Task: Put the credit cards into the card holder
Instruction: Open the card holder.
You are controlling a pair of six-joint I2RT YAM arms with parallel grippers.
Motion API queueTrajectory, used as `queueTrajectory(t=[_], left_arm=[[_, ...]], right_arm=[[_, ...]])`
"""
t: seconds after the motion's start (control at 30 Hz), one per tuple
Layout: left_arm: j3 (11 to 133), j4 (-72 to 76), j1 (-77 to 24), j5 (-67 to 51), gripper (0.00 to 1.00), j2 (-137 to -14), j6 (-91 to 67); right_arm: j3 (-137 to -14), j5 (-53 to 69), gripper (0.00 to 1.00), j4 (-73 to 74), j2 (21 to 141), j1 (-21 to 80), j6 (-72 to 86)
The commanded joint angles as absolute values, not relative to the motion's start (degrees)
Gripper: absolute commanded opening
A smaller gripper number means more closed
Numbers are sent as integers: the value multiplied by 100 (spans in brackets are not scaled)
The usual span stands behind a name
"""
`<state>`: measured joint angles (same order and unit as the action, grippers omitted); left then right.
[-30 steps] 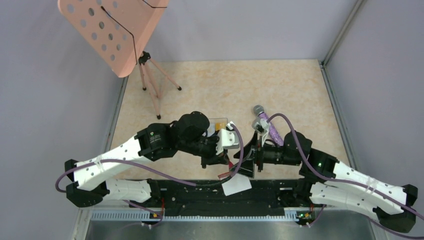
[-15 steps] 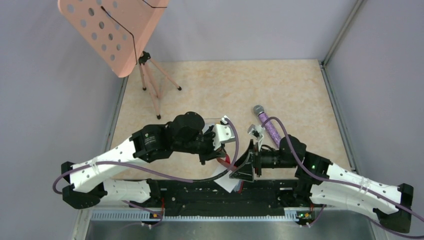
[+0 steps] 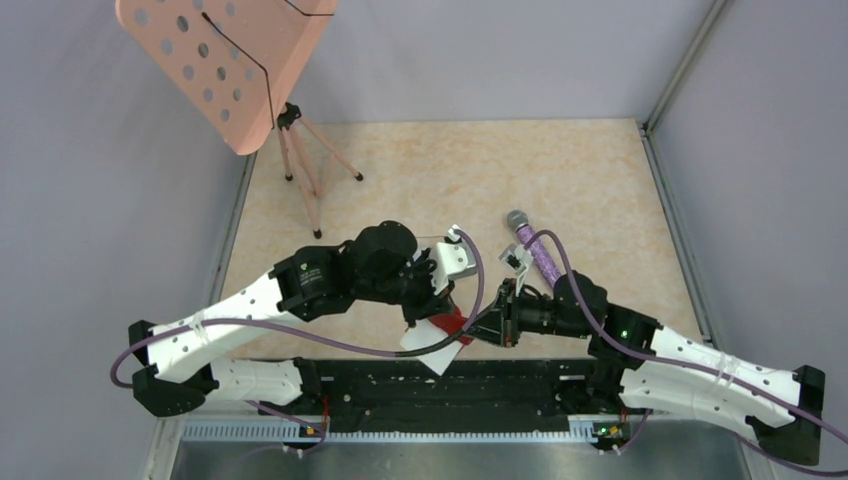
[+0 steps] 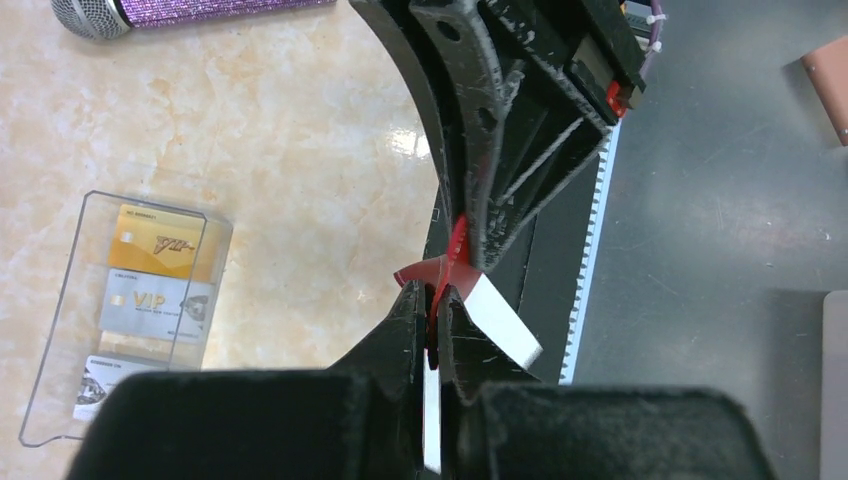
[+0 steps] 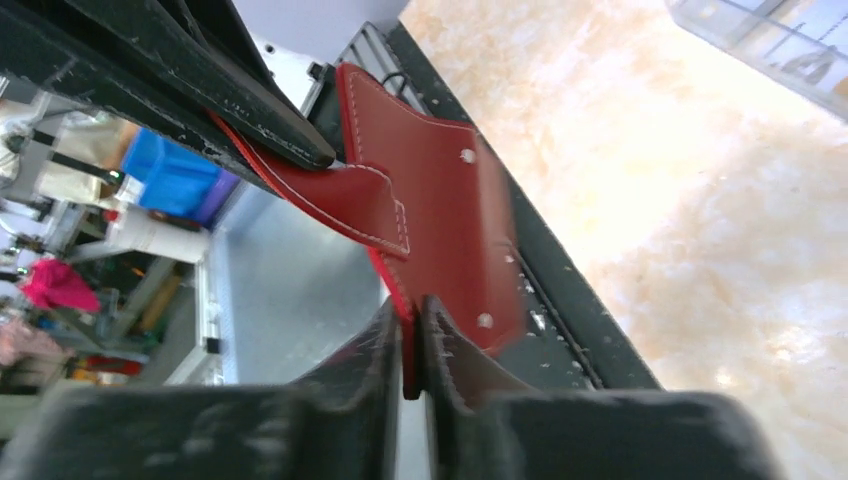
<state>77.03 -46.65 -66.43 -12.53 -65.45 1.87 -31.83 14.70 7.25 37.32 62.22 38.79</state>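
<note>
Red leather card holder (image 5: pixel 440 210) hangs over the desk's near edge, pinched from both sides. The left gripper (image 4: pixel 432 300) is clamped on one flap, where the holder's white inner pages jut out at the same fingers. The right gripper (image 5: pixel 412 315) is clenched on the opposite edge. Three credit cards (image 4: pixel 150 300), gold, silver and white, lie in a clear plastic tray (image 4: pixel 65 320) on the marbled desk (image 4: pixel 280 150), apart from the holder.

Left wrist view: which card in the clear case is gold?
The card at the end nearest the microphone; the other two are silvery-white.
</note>
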Motion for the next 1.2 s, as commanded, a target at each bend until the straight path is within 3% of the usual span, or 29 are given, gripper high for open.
queueTrajectory(t=[0.0, 0.17, 0.2, 0.3, 0.37, 0.4, 0.43, 0.6, 0.87, 1.17], left_arm=[[7574, -4071, -6597, -1367, 0, -6455, -203], [7218, -3704, -6542, -1413, 0, -6354, -599], [7137, -3602, -6523, -1409, 5, -6335, -728], [6811, -3333, -6428, -1235, 48, -6294, -1286], [6565, -3163, -6313, -1065, 65, -6298, -1851], [6429, -3075, -6212, -1022, 89, -6306, -2164], [6292, -2990, -6107, -1018, 98, -6323, -2520], [5820, -2867, -5596, -778, 99, -6340, -3724], [4952, -3186, -4478, -1021, 99, -5672, -4116], [3967, -3114, -3738, -1745, 93, -5127, -4082]], right_arm=[[-3317, 1054, 0, 893, 3942, 6302, 3904], [-3331, 811, 0, 970, 3993, 6298, 3987], [-3324, 731, 0, 994, 3961, 6294, 3996], [-3340, 377, 0, 1193, 3916, 6302, 4082], [-3363, 189, 0, 1346, 3976, 6302, 4114], [-3380, 117, 0, 1420, 4041, 6295, 4134], [-3395, 81, 0, 1472, 4108, 6275, 4171], [-3229, 1355, 0, 1070, 4402, 5382, 4364], [-2975, 4012, 0, 406, 4732, 3500, 4334], [-2897, 5482, 0, -264, 4700, 3287, 4431]])
